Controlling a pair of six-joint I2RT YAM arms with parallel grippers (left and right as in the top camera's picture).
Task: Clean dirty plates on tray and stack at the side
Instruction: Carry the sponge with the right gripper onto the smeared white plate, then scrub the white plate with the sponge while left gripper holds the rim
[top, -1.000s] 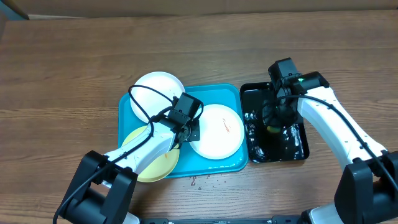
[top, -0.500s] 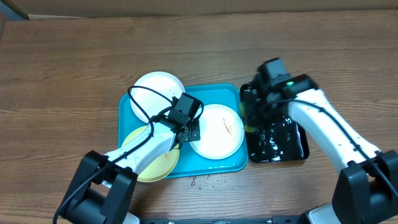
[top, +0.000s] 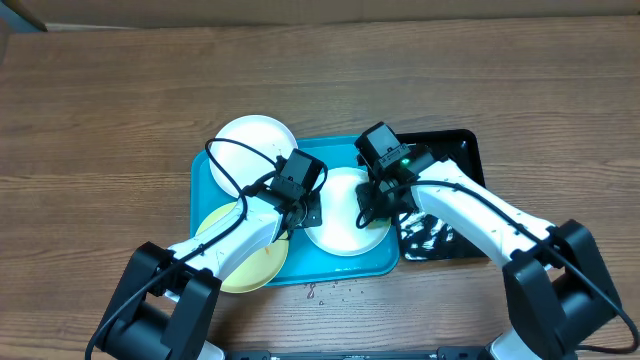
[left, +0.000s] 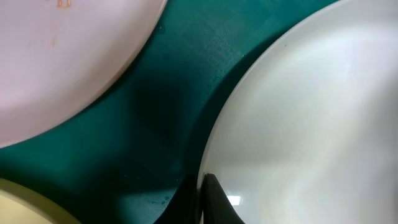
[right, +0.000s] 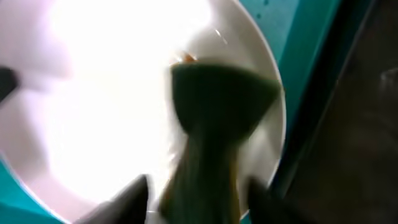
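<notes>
On the tray, the left gripper pinches the white plate. The right gripper has the sponge between its fingers; scrubbing needs downward pressure.

so the tray sits mid table with all three plates on it. back-left plate pokes out over the tray's far edge, and front-left plate hangs off the near left corner, under the left arm. right plate lies in the tray's right half, clear of the other two. the smaller tray is just right of the tray, side by side. left gripper is at the right plate's left rim, and right gripper is over its right side with a sponge between the fingers. a few drops lie on the table just in front of the tray.
</notes>
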